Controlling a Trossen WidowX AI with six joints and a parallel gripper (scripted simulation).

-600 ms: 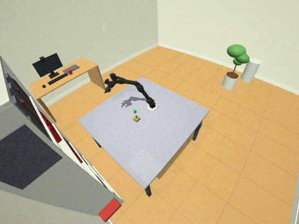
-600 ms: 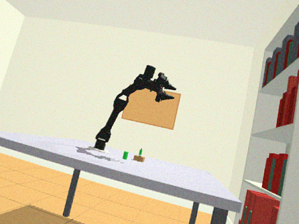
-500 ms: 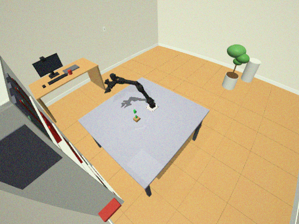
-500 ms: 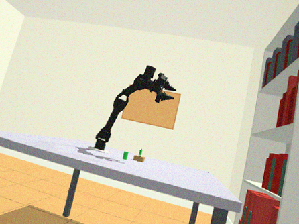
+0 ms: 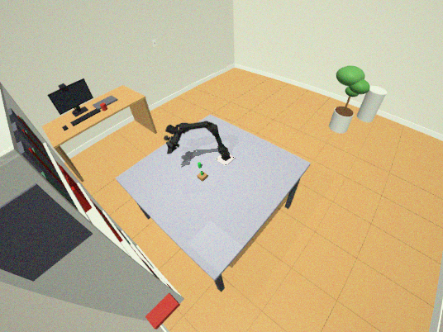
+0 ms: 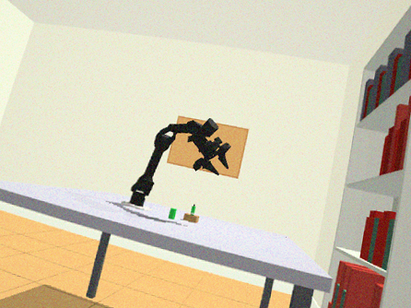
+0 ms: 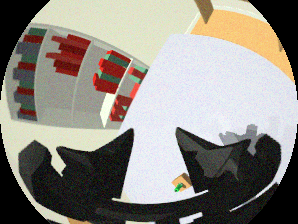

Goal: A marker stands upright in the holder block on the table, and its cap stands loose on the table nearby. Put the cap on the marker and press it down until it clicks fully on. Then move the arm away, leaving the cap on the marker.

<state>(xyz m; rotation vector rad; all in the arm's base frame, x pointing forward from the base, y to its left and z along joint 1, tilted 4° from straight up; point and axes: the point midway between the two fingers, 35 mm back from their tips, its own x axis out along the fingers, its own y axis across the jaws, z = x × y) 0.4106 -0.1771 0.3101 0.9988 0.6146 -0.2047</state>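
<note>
A large pale-grey table (image 5: 248, 194) on dark legs is seen standing on an orange tiled floor (image 5: 351, 231). A white bookshelf (image 6: 383, 191) filled with red and dark green books is set beside it; no writing can be read on the spines, and no brand or label is legible anywhere in the views. A wooden desk (image 5: 124, 101) carrying a monitor (image 5: 70, 96) and keyboard is placed by the far wall, and a potted plant (image 5: 349, 97) is seen in the opposite corner.

The black arm (image 6: 154, 164) is mounted on a white plate on the table and is raised well above the surface. The gripper (image 6: 213, 159) is carried high in the air, angled downward, with its jaws partly open and nothing held between them.

The small tan holder block (image 6: 191, 217) is found on the table near the arm's base, with the green marker (image 6: 193, 209) standing upright in it. The green cap (image 6: 173, 213) is set upright on the table just beside the block, apart from it, on the side nearer the arm's base.
</note>
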